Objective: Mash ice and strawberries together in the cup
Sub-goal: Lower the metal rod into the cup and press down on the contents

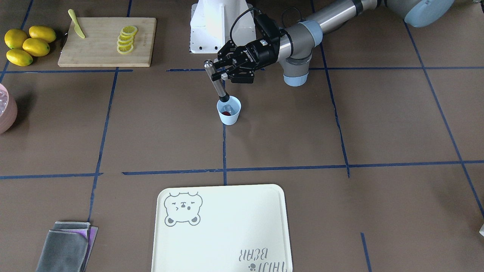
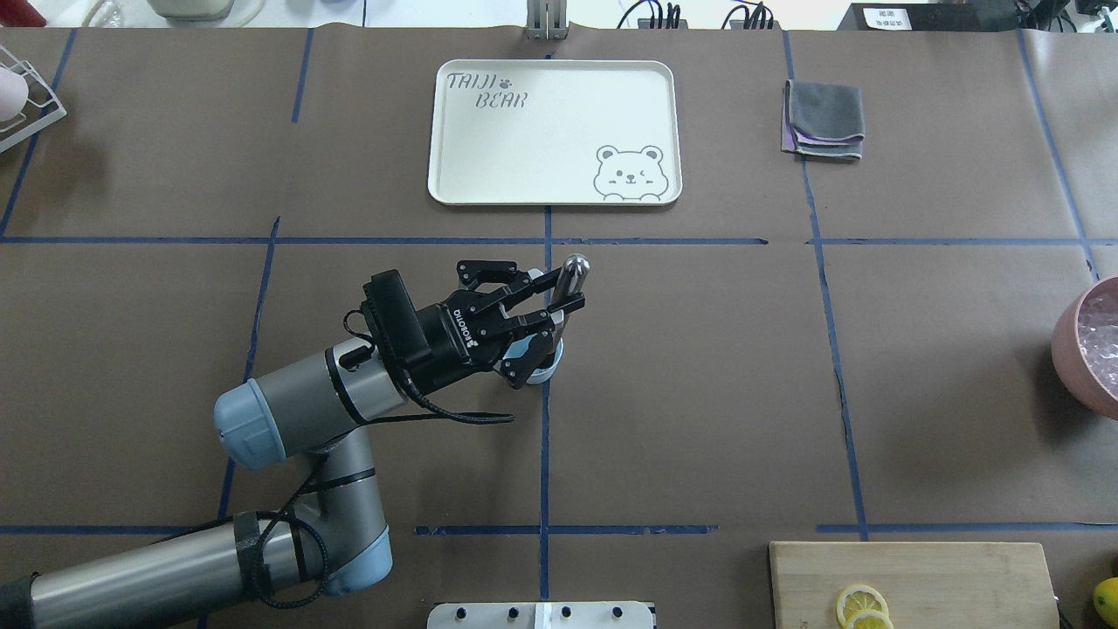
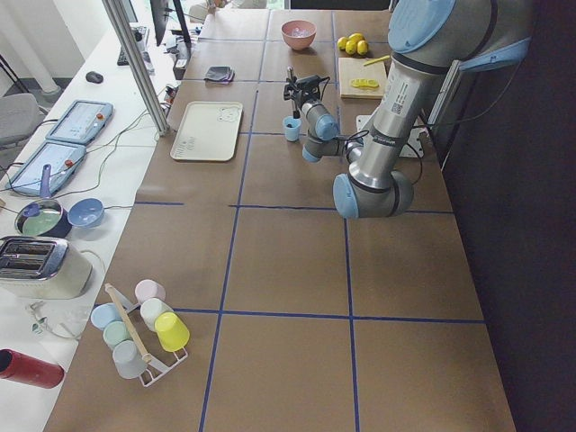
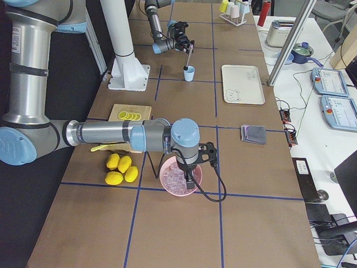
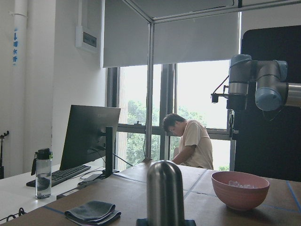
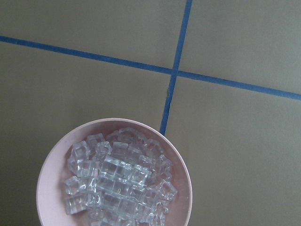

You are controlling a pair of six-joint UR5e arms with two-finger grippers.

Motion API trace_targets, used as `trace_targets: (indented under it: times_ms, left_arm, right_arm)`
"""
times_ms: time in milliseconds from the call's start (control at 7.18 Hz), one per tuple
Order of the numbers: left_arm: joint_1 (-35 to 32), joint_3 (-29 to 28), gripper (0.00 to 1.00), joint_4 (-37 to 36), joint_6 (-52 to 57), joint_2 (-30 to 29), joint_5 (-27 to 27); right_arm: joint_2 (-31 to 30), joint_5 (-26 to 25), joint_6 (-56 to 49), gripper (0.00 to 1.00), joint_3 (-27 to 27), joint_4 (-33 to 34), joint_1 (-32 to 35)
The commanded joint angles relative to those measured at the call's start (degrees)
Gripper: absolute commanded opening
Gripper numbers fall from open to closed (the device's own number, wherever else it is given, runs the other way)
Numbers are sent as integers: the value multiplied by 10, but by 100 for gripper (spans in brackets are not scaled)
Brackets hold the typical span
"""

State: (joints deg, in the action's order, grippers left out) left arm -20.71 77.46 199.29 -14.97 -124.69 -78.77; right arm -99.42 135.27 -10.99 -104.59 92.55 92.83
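Note:
The pale-blue cup (image 1: 229, 112) stands upright at mid-table. A dark-red strawberry (image 1: 226, 113) and a clear piece of ice (image 1: 233, 108) lie inside it. My left gripper (image 1: 217, 74) is shut on a metal muddler (image 1: 215, 81), which is tilted with its dark lower end just above the cup's mouth. In the overhead view the left gripper (image 2: 566, 294) hides most of the cup (image 2: 548, 369). My right gripper (image 4: 191, 180) hangs over the pink bowl and shows only in the exterior right view, and it is open.
A pink bowl (image 6: 49, 165) of ice cubes sits at the robot's right. A cutting board (image 1: 94, 54) holds lemon slices and a yellow knife (image 1: 76, 28), with whole lemons (image 1: 28, 44) beside it. A bear tray (image 1: 234, 211) and a folded cloth (image 1: 66, 247) lie at the operators' side.

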Motion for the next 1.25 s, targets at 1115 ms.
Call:
trace_targets:
  times_ms: [1115]
  left_arm:
    - [-7, -52, 0, -5, 0, -1, 0]
  right_arm:
    - [-1, -1, 0, 100, 4, 0, 0]
